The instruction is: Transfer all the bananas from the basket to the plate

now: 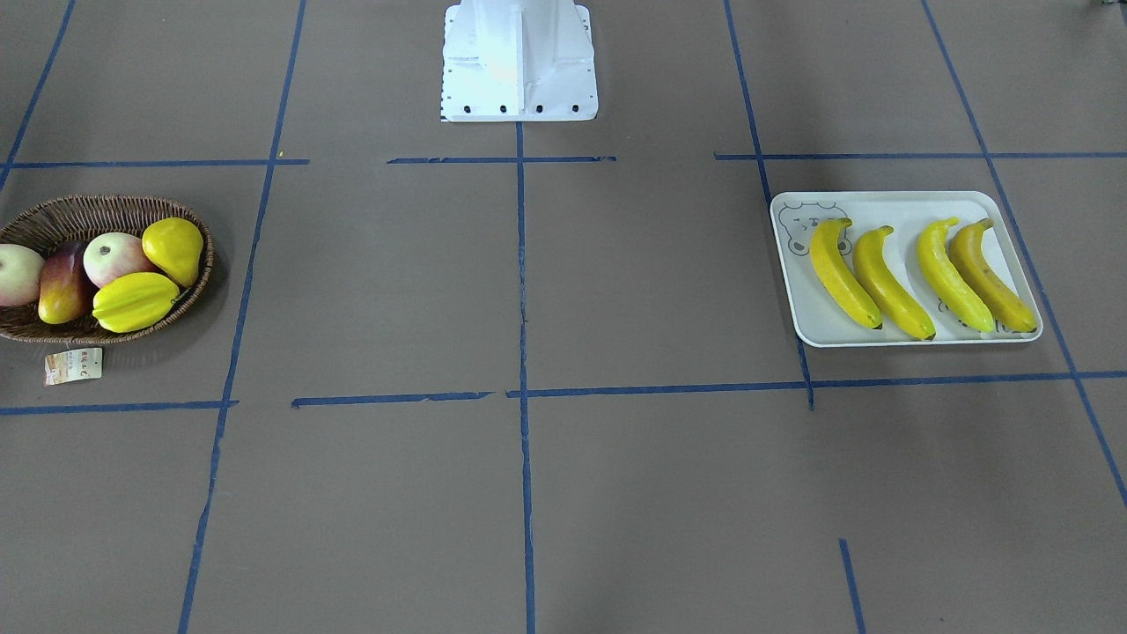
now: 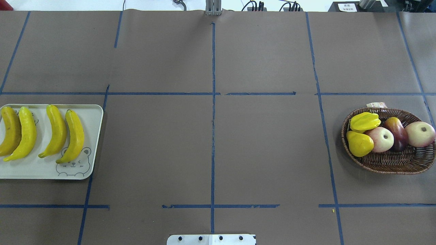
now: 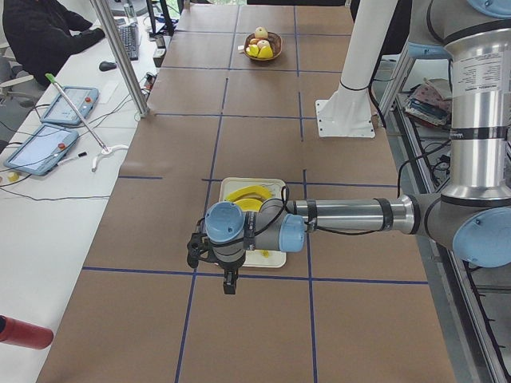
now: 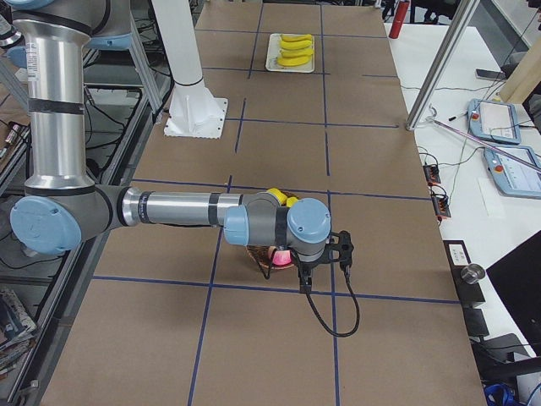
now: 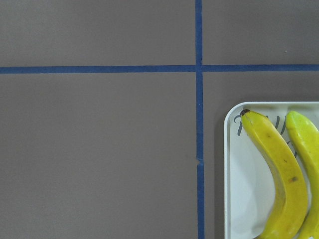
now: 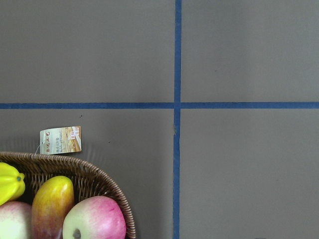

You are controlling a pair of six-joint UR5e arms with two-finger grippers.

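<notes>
1. Yellow bananas, four in all, lie side by side on the plate, just beside the left gripper.
2. Wicker basket, holding other fruit, sits just beside the right gripper.
3. Whether either gripper is open or shut, cannot tell.

Plate, 1 banana partly beyond overhead view's left edge

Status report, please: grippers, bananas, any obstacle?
Left gripper, right gripper: open or shut, cannot tell. Four bananas on plate, none in basket. No obstacle seen.
</notes>
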